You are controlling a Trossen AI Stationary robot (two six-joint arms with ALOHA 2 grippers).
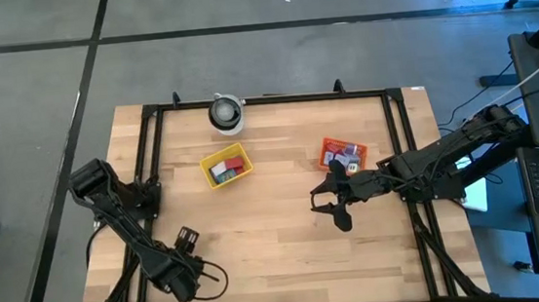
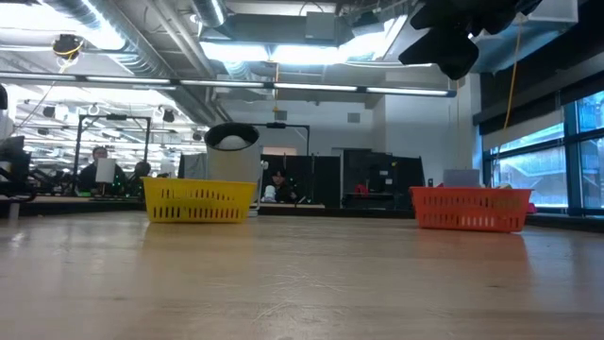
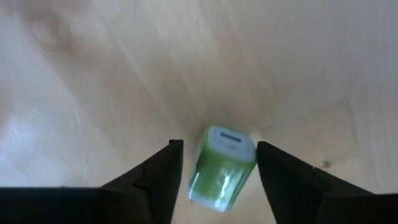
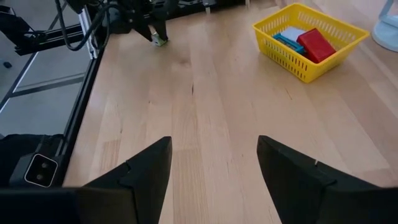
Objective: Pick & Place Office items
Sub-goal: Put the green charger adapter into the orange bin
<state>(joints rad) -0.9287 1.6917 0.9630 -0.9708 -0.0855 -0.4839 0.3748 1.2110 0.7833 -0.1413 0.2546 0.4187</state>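
Left gripper [image 3: 214,163] brackets a green office item [image 3: 222,168] low at the table's left edge; right gripper [image 1: 331,204] hangs spread and empty.

In the left wrist view the fingers stand narrowly apart with the one green block between them, contact unclear. The right gripper's fingers gape wide right of centre in the high view. Beyond, one yellow basket [image 1: 227,166] holds red and blue pieces; one orange basket [image 1: 342,154] holds lavender and white ones. A white cup [image 1: 226,113] sits at the top edge.

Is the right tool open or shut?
Open: the right tool hangs above bare table, fingers spread wide, nothing between them.
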